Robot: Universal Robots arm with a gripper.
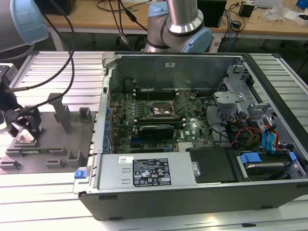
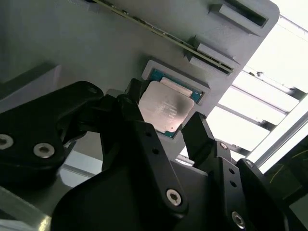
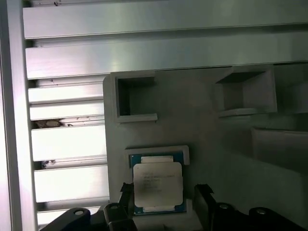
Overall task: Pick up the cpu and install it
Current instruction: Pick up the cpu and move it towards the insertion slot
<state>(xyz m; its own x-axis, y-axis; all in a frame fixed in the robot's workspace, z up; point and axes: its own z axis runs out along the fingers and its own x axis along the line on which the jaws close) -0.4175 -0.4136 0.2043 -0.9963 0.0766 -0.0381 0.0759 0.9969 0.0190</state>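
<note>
The cpu [image 2: 166,107] is a flat square chip with a pale metal top and a teal rim, and it lies in a shallow nest of the grey fixture plate [image 2: 96,43]. My gripper [image 2: 163,113] stands open over it, with one black finger [image 2: 132,98] at one edge and the other finger [image 2: 198,127] just off the opposite edge. In the first wrist view the cpu [image 3: 158,183] sits between the same two fingertips of the gripper [image 3: 163,192], still seated in its nest. In the exterior view the gripper [image 1: 24,127] is low over the fixture plate [image 1: 55,144] at the left.
The open computer case [image 1: 192,192] lies at the exterior view's right, with the motherboard's socket [image 1: 161,111] in the middle and a long black card [image 1: 155,130] below it. Raised grey blocks [image 1: 65,113] stand on the fixture plate. Cables hang from the arm.
</note>
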